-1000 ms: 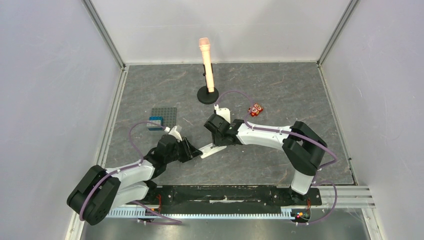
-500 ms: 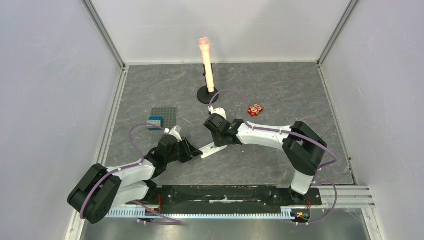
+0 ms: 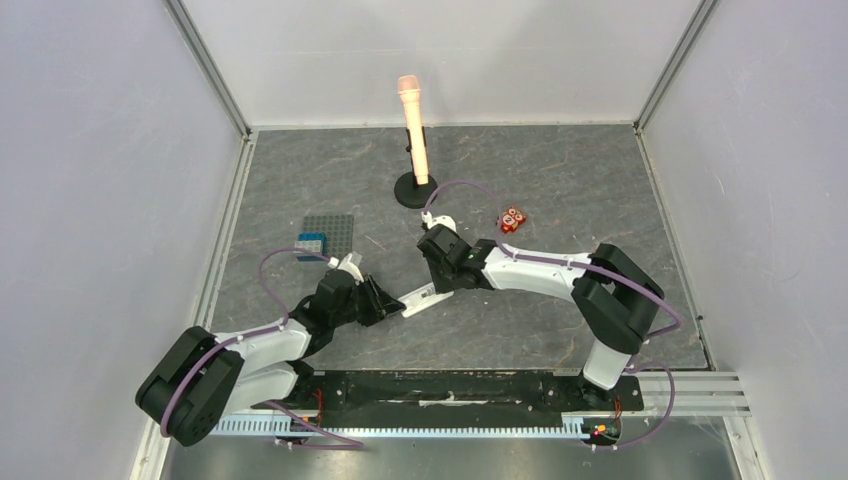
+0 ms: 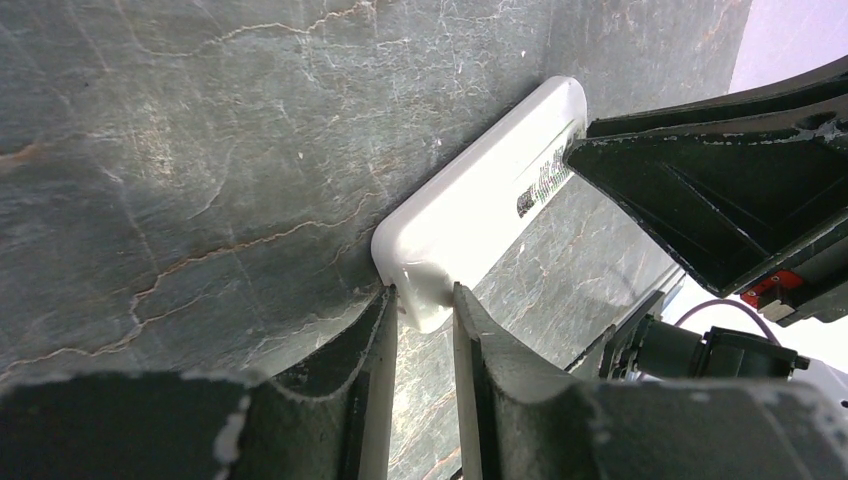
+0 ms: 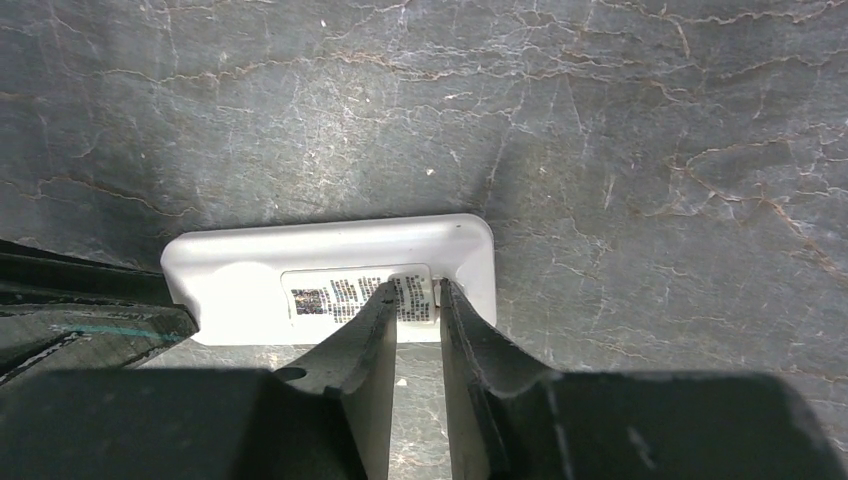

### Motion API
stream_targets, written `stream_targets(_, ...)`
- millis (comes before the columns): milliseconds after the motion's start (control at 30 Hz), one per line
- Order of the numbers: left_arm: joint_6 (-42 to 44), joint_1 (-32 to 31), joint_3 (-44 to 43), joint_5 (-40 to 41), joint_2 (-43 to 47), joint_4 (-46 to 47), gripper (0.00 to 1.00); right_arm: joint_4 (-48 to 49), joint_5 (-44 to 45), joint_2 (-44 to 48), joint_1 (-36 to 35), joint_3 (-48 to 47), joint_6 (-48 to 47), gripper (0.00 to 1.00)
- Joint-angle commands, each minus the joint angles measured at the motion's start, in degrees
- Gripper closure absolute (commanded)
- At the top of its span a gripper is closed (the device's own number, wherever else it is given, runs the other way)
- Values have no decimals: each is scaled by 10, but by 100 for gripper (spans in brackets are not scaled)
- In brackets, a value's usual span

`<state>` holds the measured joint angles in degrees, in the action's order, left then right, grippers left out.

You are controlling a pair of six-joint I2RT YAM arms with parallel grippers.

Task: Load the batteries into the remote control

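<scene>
Grey studded plate [image 3: 333,232] with the blue brick [image 3: 311,242] at far left of the bench [image 3: 560,180]: same spot as a second ago.

Left hand [image 3: 388,300]: no visible move. It is clamped on the near-left end of the remote control [image 3: 428,296]. Wrist view shows one finger [image 4: 375,330] on each side of that rounded end, both touching it.

Remote: lying on the bench at centre, between the two hands, running diagonally up and to the right from the left hand. The face with the printed label [image 5: 345,295] is up. Position and angle unchanged across the frames.

Peach post on a black round base [image 3: 413,120], upright at back centre: unchanged.

Right hand [image 3: 440,283]: this is what moved. The wrist has swung slightly right and nearer the remote, and the elbow has drifted right too. The jaws have drawn in to a slim gap, with the tips over the middle of the remote's face, at the end of the label. Can't tell whether they actually pinch the remote or just rest against it.

Red block with white circles [image 3: 512,219], just behind the right forearm: unchanged.
</scene>
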<state>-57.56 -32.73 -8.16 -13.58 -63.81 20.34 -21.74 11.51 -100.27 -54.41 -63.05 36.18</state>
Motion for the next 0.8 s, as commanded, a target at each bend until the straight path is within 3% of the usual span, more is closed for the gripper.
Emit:
stream_targets(0, -23, -10, -12, 7, -18, 36, 69, 18, -113, -18, -10, 45, 22, 78)
stream_targets(433, -42, -27, -8, 30, -49, 95, 71, 52, -216, -13, -8, 65, 38, 90)
stream_targets(767, -54, -98, -11, 183, -21, 54, 78, 137, -347, 11, -8, 94, 152, 91)
